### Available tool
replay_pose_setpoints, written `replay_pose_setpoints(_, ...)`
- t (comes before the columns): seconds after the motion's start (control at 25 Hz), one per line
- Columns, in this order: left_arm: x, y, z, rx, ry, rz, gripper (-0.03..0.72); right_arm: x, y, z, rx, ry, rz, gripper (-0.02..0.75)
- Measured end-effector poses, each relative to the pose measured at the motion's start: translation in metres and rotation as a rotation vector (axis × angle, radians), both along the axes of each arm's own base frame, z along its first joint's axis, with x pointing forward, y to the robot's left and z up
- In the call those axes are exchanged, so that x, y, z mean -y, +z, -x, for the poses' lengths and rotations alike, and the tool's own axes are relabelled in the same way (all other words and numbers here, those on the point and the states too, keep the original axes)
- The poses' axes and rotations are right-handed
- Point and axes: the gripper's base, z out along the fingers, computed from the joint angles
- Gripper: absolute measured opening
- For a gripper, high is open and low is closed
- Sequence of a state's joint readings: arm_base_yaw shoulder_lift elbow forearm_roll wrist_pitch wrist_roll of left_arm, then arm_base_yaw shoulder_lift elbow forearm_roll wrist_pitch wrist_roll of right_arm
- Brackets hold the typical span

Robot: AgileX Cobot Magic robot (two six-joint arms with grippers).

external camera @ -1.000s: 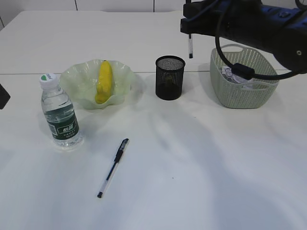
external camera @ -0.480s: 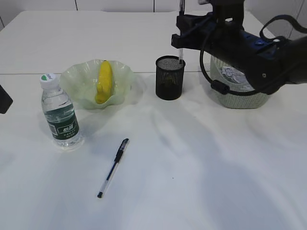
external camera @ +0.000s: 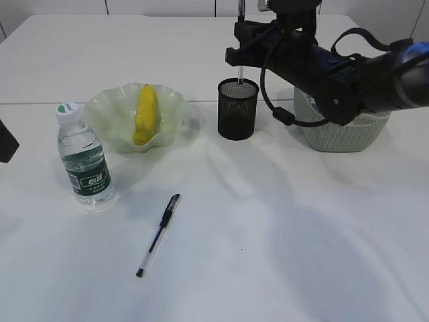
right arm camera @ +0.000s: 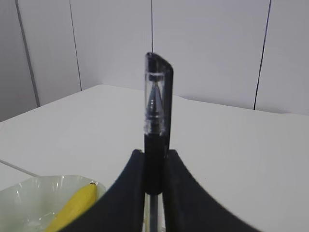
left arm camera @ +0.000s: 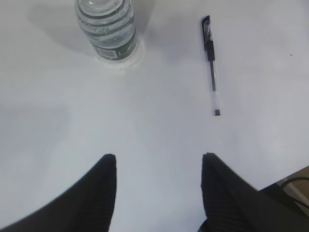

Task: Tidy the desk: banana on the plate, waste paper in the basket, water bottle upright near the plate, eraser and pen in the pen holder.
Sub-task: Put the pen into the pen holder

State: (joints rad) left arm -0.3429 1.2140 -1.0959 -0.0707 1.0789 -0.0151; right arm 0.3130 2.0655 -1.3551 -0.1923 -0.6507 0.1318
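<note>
My right gripper [external camera: 240, 54] [right arm camera: 155, 154] is shut on a black-capped clear pen [external camera: 240, 72] [right arm camera: 157, 121], held upright, its lower end at the mouth of the black mesh pen holder [external camera: 237, 111]. A second pen [external camera: 158, 235] [left arm camera: 211, 67] lies on the white desk [external camera: 301, 235]. The banana [external camera: 145, 113] [right arm camera: 75, 208] rests on the green ruffled plate [external camera: 100, 107] [right arm camera: 29, 198]. The water bottle [external camera: 84, 157] [left arm camera: 108, 29] stands upright left of the plate. My left gripper [left arm camera: 158, 162] hangs open above bare desk. The eraser is out of view; the waste paper is hidden.
The grey-green basket [external camera: 335, 134] stands right of the pen holder, largely behind my right arm [external camera: 335, 70]. A dark part of the left arm [external camera: 5, 141] shows at the left edge. A seam [external camera: 40, 102] crosses the desk behind the plate.
My right arm has swung left from over the basket to over the pen holder. The held pen now reaches the holder's mouth. The left gripper has stayed put.
</note>
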Motion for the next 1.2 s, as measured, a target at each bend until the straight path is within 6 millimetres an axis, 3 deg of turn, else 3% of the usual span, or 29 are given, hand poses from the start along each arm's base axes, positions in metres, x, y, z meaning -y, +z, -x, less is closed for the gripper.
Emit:
replay_pose_setpoints(0.48,0.001,0.000,0.001,-0.009,0.000,0.006,0.385,-0.008,-0.027,-0.033,0.005,-0.007,0.031,0.050)
replay_pose_setpoints(0.8,0.001,0.000,0.001,-0.012,0.000,0.007,0.382,0.002,-0.042,-0.047,0.000,-0.039,0.057,0.050)
replay_pose_setpoints(1.2,0.001,0.000,0.001,-0.007,0.002,0.009,0.381,0.005,-0.050,-0.049,-0.014,-0.047,0.060,0.050)
